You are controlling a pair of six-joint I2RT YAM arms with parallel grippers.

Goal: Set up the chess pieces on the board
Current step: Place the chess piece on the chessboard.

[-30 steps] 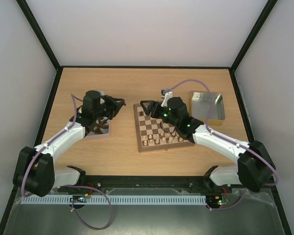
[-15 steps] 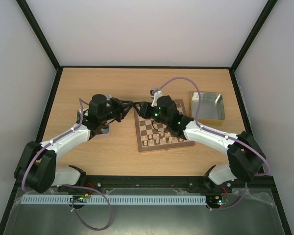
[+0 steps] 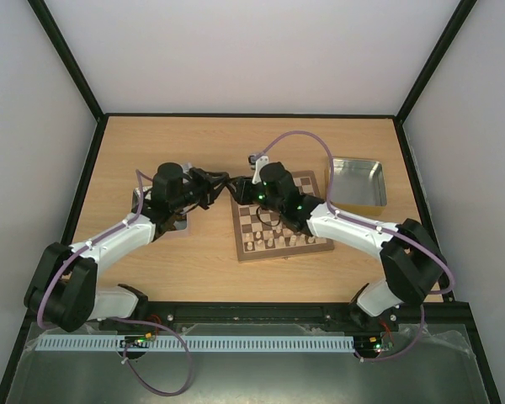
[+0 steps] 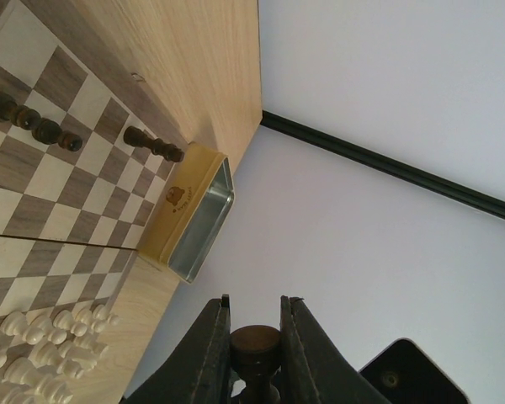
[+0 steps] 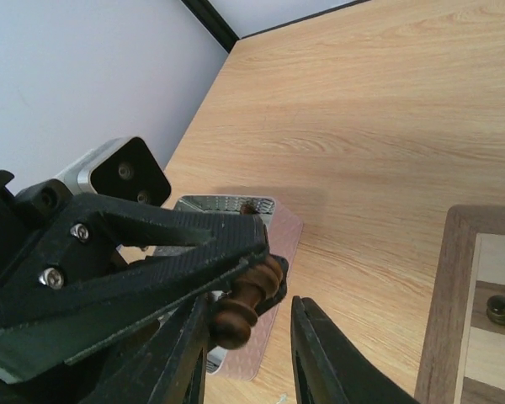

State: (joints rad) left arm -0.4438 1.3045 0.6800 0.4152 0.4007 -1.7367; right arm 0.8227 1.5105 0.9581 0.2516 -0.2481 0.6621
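Nearest the arms' bases, cream pieces (image 3: 269, 241) crowd the near rows of the board (image 3: 286, 252). Farther back, just off the board's far left corner and above the table, the two grippers meet tip to tip.

The left gripper (image 4: 254, 303) is clamped on a dark brown chess piece (image 4: 254, 343), whose kind is hard to tell. The piece's free end points toward the other arm. The right gripper (image 5: 257, 318) is partly open, with one finger close beside that piece and the other clear of it, so it grips nothing yet.

This looks like a hand-over. It should go best if the right fingers close squarely on the exposed end before the left gripper lets go, or the piece may fall.

A few dark pieces (image 4: 151, 145) stand on the board's far rows. A metal tray (image 3: 358, 181) lies to the right of the board's far corner.
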